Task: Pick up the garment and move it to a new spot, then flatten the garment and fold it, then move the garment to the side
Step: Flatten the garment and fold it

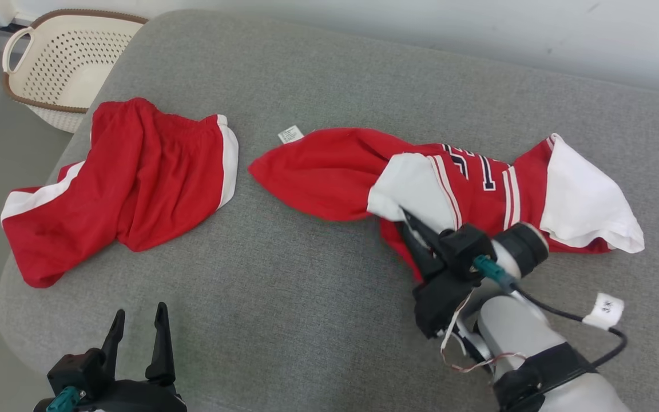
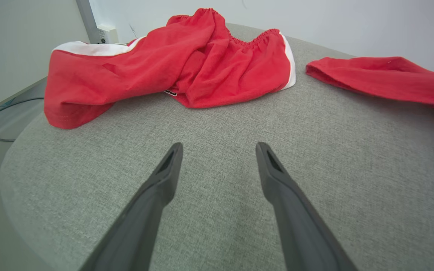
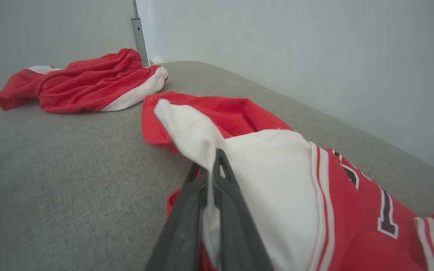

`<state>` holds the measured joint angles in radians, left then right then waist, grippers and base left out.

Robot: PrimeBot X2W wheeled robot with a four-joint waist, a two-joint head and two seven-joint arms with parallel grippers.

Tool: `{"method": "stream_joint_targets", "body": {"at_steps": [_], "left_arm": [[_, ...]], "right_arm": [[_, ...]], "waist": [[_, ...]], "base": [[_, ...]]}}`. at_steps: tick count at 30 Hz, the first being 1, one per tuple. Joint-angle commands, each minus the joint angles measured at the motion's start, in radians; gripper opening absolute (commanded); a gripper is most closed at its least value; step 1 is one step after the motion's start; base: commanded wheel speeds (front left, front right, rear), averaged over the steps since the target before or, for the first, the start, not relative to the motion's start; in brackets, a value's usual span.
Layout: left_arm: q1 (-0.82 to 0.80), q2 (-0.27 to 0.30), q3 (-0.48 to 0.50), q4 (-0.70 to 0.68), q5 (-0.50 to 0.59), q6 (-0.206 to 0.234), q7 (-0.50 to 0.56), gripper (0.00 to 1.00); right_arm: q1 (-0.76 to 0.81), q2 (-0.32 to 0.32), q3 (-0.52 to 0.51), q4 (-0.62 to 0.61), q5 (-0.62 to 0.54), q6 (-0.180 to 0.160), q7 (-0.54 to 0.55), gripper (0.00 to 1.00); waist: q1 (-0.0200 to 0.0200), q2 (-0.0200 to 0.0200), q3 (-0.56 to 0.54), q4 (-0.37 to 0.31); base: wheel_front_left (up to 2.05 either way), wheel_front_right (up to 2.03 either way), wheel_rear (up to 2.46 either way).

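The crumpled red jersey (image 1: 318,171), white-sleeved and dark-lettered, was spread across the grey cushion (image 1: 306,297); one white sleeve (image 3: 273,177) was clamped tight by the right pincer (image 3: 210,162).

The jersey (image 1: 329,171) is soft matt cloth, the cushion (image 1: 306,274) coarse woven fabric.

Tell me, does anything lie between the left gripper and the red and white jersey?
Nothing visible does. The left gripper, jaws open, hangs over bare cushion; the jersey lies ahead to its right, the right gripper shut on its white part. The shorts lie off to the left, apart.
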<state>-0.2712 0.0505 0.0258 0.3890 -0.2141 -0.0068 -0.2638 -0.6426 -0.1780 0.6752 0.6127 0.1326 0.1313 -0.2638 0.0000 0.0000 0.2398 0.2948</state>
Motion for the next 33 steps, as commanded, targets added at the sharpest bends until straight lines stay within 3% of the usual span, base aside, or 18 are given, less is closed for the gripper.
{"method": "stream_joint_targets", "body": {"at_steps": [1, 12, 19, 33], "left_arm": [[0.014, 0.0, 0.006, 0.003, 0.005, -0.001, -0.001, 1.0], [0.024, 0.001, 0.009, 0.015, 0.024, -0.02, -0.001, 1.0], [0.033, 0.0, 0.012, 0.024, 0.045, -0.04, -0.001, 1.0], [0.034, 0.0, -0.098, 0.036, 0.002, -0.041, -0.001, 1.0]], "right_arm": [[0.016, -0.01, -0.013, -0.028, 0.009, -0.001, 0.0, 0.0], [0.041, -0.06, -0.005, -0.122, 0.113, -0.001, -0.001, 0.0], [0.063, -0.105, -0.056, -0.229, 0.133, -0.001, -0.001, 0.0], [0.164, -0.18, -0.134, -0.404, 0.162, -0.001, -0.001, 0.0]], "waist": [[0.0, 0.0, -0.013, -0.015], [0.0, 0.0, -0.071, -0.079], [0.0, 0.0, -0.106, -0.137], [0.0, 0.0, -0.132, -0.287]], "base": [[0.0, 0.0, 0.0], [0.0, 0.0, 0.0], [0.0, 0.0, 0.0], [0.0, 0.0, 0.0]]}}
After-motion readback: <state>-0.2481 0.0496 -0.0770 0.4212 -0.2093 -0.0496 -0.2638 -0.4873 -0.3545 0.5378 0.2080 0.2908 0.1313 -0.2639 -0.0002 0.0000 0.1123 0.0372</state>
